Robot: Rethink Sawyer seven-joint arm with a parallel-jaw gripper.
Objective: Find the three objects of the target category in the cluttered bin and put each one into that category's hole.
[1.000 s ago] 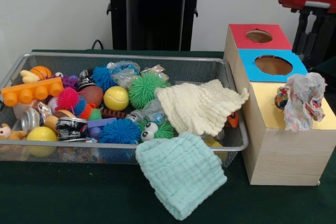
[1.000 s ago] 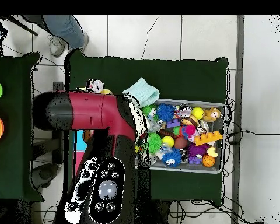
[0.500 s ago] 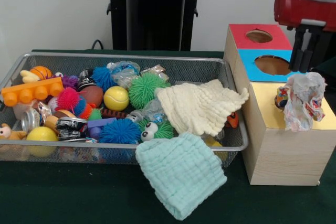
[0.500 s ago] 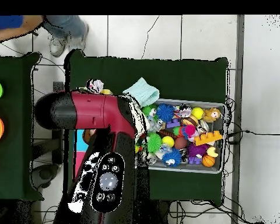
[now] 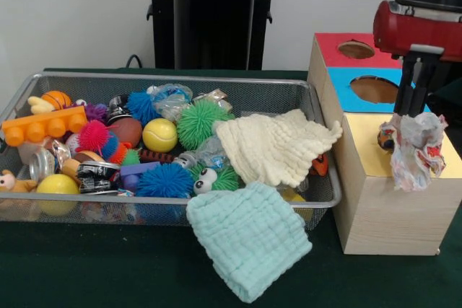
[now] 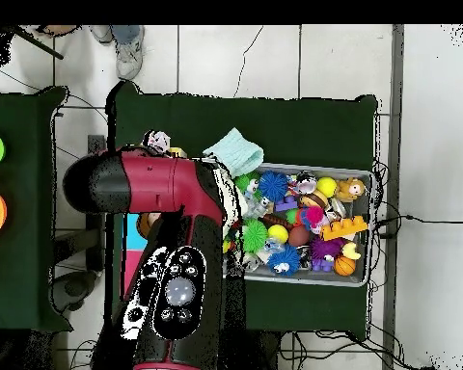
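The wire mesh bin (image 5: 216, 83) holds several toys, among them spiky balls, a yellow ball (image 5: 159, 135) and an orange brick (image 5: 45, 125). A cream cloth (image 5: 274, 146) lies at its right end. A mint cloth (image 5: 249, 239) hangs over its front rim onto the table. Three boxes stand to the right, with a red top (image 5: 332, 50), a blue top (image 5: 346, 95) and a yellow top (image 5: 364, 153). A crumpled patterned cloth (image 5: 415, 149) sits over the yellow top. My gripper (image 5: 413, 110) comes down right at the top of that cloth. In the overhead view the arm (image 6: 168, 251) hides the gripper and most of the boxes.
The black pedestal (image 5: 213, 16) stands behind the bin. Dark green cloth (image 5: 94, 265) covers the table. In the overhead view a second green table with coloured shapes (image 6: 13, 202) stands at the left, and a person's shoe (image 6: 129, 58) shows at the top.
The arm has come down to above the patterned cloth. The cloth has bunched narrower and hangs a little lower. The bin's contents have not moved.
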